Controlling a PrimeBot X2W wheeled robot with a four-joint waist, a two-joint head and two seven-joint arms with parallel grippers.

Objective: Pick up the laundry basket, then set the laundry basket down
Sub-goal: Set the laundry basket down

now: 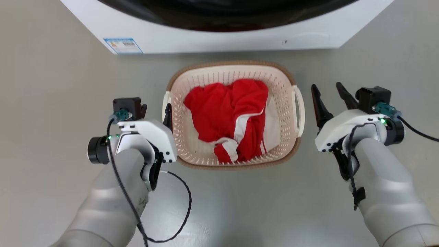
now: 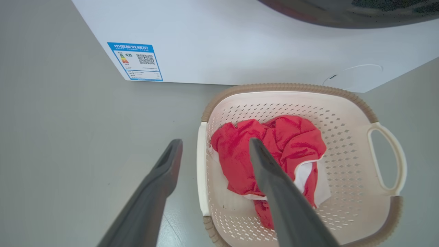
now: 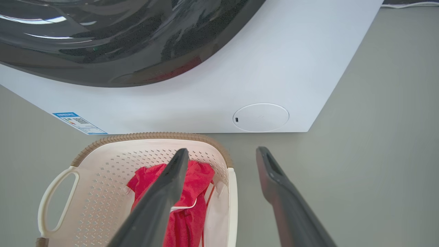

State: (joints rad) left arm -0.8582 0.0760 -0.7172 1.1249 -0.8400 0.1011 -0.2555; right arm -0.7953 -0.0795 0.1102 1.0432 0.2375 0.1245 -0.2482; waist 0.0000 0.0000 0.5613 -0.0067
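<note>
The cream perforated laundry basket (image 1: 205, 80) with a brown rim stands on the grey floor in front of the washing machine, and a red and white garment (image 1: 233, 113) lies in it. My left gripper (image 1: 156, 115) is open at the basket's left handle (image 2: 202, 171). In the left wrist view (image 2: 215, 141) one finger is over the floor and the other over the basket's inside. My right gripper (image 1: 325, 85) is open just right of the right handle (image 1: 299, 109). In the right wrist view (image 3: 223, 150) its fingers stand either side of that handle (image 3: 232, 206).
The white washing machine (image 1: 223, 37) with its dark door (image 3: 103, 41) stands close behind the basket, with a blue label (image 1: 122, 45) at its lower left corner. Grey floor (image 1: 51, 85) spreads on both sides. A black cable (image 1: 181, 212) loops below my left wrist.
</note>
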